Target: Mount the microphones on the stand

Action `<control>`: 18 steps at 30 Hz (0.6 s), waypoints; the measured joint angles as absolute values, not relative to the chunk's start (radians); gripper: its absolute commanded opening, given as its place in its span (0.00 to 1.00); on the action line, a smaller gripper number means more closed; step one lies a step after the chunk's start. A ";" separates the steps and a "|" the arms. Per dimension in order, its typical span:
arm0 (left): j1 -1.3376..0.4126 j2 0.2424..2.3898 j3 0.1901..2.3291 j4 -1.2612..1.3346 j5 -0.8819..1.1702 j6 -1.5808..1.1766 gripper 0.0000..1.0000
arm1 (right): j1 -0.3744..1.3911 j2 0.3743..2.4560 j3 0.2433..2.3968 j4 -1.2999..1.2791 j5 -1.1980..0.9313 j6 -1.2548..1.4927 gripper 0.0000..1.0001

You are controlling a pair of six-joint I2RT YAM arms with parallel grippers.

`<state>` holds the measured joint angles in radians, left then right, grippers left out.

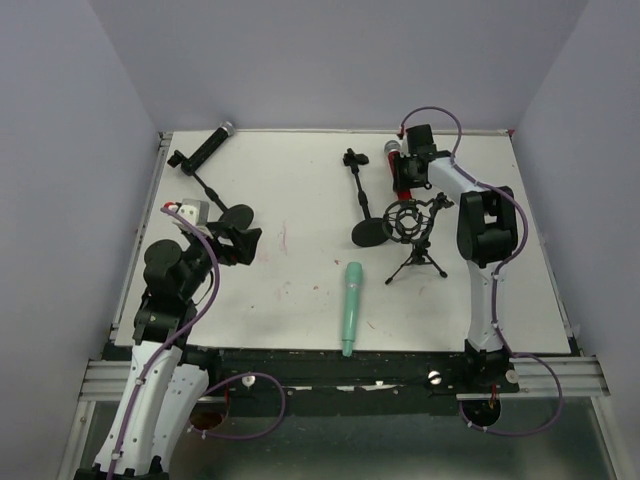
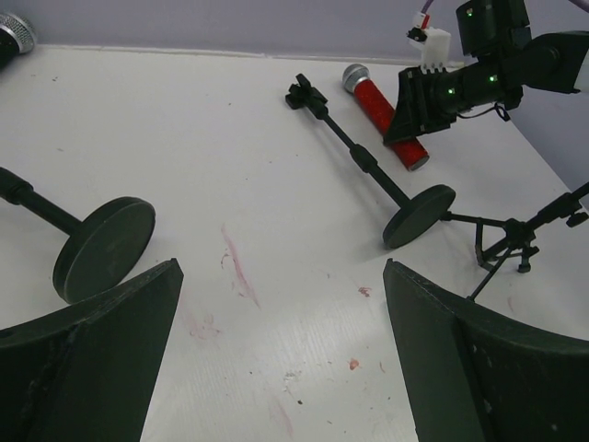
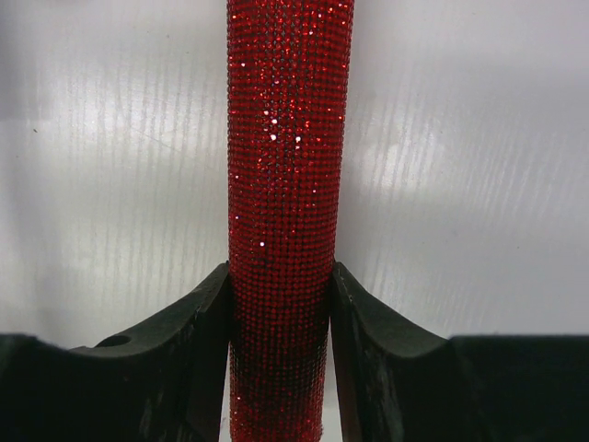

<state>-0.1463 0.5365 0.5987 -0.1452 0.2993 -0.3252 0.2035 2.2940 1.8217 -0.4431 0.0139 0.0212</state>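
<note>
Left gripper [image 2: 281, 359]: wide open, holding nothing, high over white table [image 1: 300, 290].
Long mint-green microphone [image 1: 351, 305]: lying flat near front edge, between arms, well apart from both grippers.
Black tripod stand [image 1: 415, 240]: standing up, just behind it.
Right gripper [image 3: 281, 276]: pinched shut on sparkly red microphone with silver head [image 3: 287, 138], low on handle. Microphone seems to rest on table. Likely hard, light and round, so it could slip. Hold handle, not head.
Black microphone with silver head [image 1: 208, 146]: far left corner.
</note>
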 measured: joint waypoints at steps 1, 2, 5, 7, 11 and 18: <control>-0.146 0.533 0.599 -0.145 0.299 -0.325 0.98 | 0.199 2.290 1.816 -0.441 0.013 0.021 0.23; -0.146 0.529 0.599 -0.145 0.299 -0.325 0.98 | 0.192 2.284 1.808 -0.440 0.010 0.021 0.20; -0.146 0.523 0.599 -0.145 0.299 -0.326 0.98 | 0.150 2.252 1.769 -0.443 -0.031 0.021 0.19; -0.146 0.518 0.599 -0.145 0.299 -0.326 0.98 | 0.097 2.212 1.731 -0.444 -0.085 0.021 0.19; -0.146 0.506 0.599 -0.145 0.299 -0.326 0.98 | -0.012 2.087 1.656 -0.441 -0.170 0.022 0.18; -0.155 0.487 0.598 -0.138 0.305 -0.340 0.99 | -0.121 1.794 1.612 -0.412 -0.235 0.026 0.13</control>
